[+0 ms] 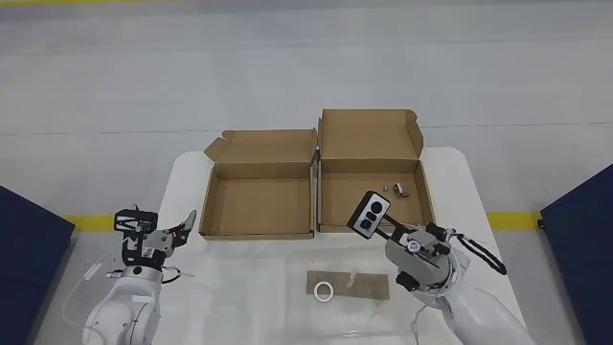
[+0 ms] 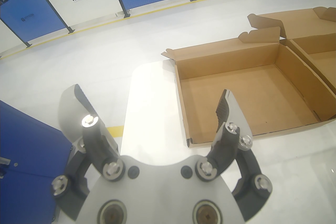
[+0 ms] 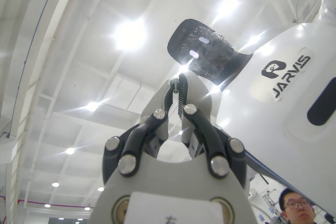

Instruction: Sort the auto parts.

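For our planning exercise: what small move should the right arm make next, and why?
Probably carry the small silver part over the right box: the right gripper is shut on it, and the right box holds small metal parts.

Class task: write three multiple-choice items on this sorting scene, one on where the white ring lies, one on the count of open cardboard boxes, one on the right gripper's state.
1. The white ring lies: A on the flat cardboard piece; B inside a box; C on the floor.
2. Open cardboard boxes: A one; B two; C four.
3. The right gripper is: A open and empty; B shut on the ring; C shut on a small silver part.
Answers: 1 A, the ring rests on that piece, outside the boxes. 2 B, the left box and right box sit side by side. 3 C, it pinches the part between its fingertips.
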Controlling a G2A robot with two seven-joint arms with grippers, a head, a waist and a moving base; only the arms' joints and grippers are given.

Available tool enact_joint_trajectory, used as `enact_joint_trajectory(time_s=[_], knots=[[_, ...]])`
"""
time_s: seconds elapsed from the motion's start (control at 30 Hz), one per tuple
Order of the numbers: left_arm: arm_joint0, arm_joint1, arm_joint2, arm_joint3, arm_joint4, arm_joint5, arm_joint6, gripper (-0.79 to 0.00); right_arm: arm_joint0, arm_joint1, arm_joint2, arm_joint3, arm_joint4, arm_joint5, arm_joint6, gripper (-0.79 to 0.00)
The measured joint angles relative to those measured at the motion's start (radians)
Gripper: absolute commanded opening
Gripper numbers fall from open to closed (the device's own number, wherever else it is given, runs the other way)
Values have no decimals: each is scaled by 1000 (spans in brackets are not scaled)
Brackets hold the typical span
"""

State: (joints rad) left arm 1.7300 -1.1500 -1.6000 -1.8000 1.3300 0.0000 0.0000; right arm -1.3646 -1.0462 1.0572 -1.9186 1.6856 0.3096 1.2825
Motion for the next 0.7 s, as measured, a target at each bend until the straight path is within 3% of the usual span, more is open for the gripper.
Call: enact_joint_trajectory(time_s=[0.7], knots=[[0,0,0,0,0,0,0,0,0,-5,8,-1,-7,4,14,-785]])
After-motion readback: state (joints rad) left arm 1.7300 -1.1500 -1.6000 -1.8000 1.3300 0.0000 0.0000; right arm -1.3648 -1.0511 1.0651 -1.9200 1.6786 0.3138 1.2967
